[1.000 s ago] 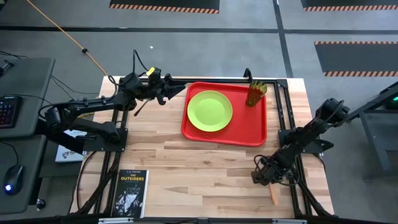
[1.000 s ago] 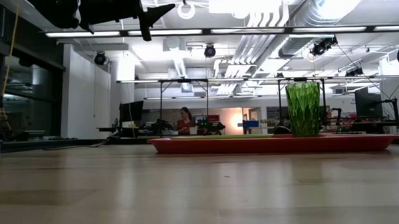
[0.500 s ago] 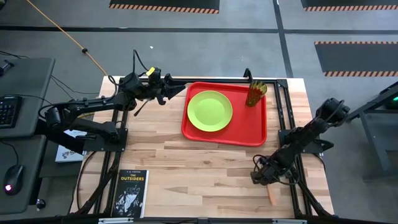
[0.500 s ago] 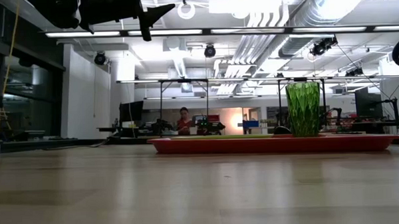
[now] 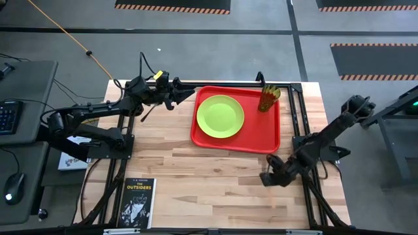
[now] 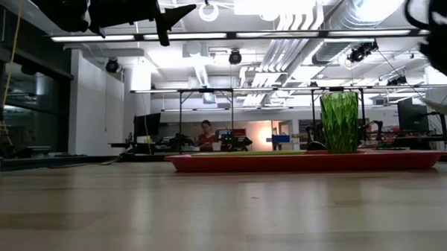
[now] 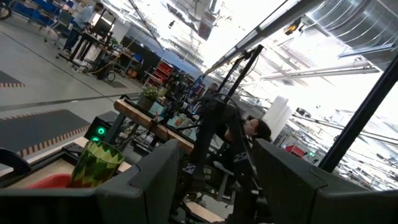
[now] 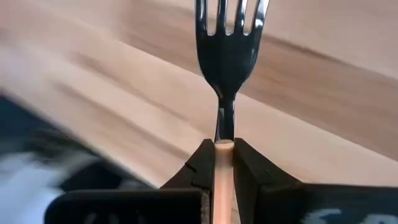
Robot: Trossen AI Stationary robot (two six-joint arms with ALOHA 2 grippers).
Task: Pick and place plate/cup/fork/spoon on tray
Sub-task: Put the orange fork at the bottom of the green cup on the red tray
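Observation:
The red tray (image 5: 264,137) lies at the table's far middle. On it are the lime-green plate (image 5: 220,116) and, in its far right corner, the green cup (image 5: 268,98), which also shows in the low view (image 6: 340,121). My right gripper (image 5: 269,178) is near the table's front right, shut on the fork (image 8: 227,50). My left gripper (image 5: 183,95) hovers open, high beside the tray's far left corner. A slim dark thing (image 5: 147,112) shows under the left arm; whether it is the spoon I cannot tell. My right gripper pinches the fork's peach handle (image 8: 224,152) between its two fingers, just behind the metal neck. The fork runs along the fingers, its tines (image 8: 230,15) sticking out past the fingertips. It is over the wooden table top.
A book (image 5: 138,201) lies at the table's near left corner. Black frame rails run along the left and right table edges. The table's middle and near part show bare wood (image 5: 209,176). A person (image 6: 207,133) is far off in the room.
My right gripper has moved toward the table's left edge and a little away from the near edge, carrying the fork. The peach handle end that showed near the front edge no longer shows there. The right arm has come into the low view's upper right.

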